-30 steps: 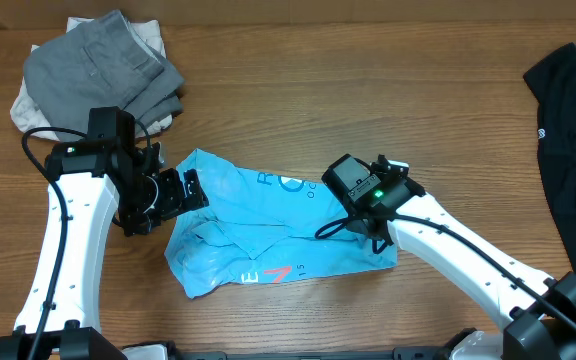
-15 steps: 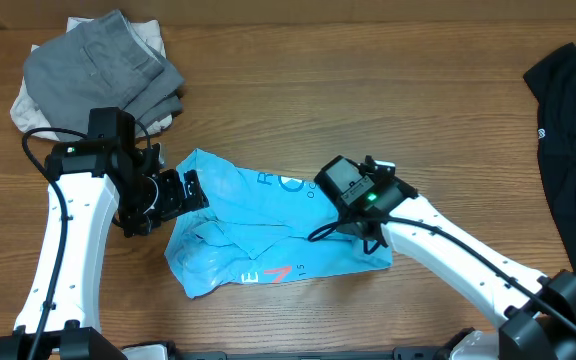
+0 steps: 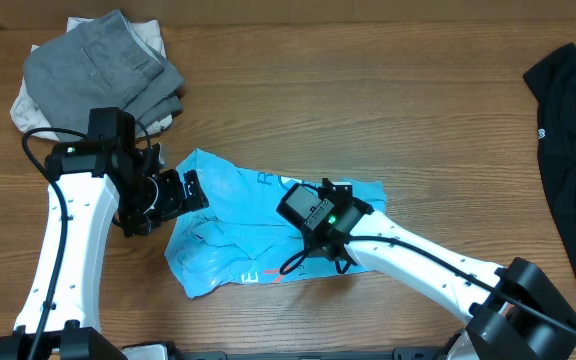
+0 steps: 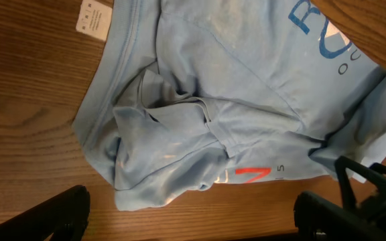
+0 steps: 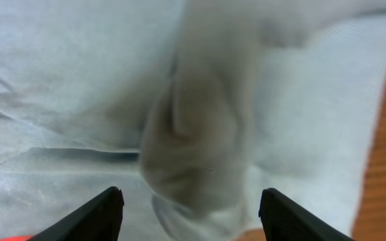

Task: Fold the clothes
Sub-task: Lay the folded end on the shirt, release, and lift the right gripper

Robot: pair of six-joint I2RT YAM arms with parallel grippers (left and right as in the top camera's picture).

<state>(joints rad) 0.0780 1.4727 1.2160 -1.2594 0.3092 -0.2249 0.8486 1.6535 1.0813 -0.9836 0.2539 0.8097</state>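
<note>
On the worktop (image 3: 368, 100) the light blue T-shirt (image 3: 228, 215) lies crumpled, half folded. The right gripper (image 5: 189, 201) sits over it, fingers apart, with a blurred bunch of cloth between them, seemingly unpinched. The left gripper (image 4: 193, 213) gapes wide and empty at its left edge. Cloth snagging a finger could drag the fold open.

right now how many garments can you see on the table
4: blue T-shirt centre, grey garment back left, off-white one beneath it, black one right edge; more may lie hidden.
</note>
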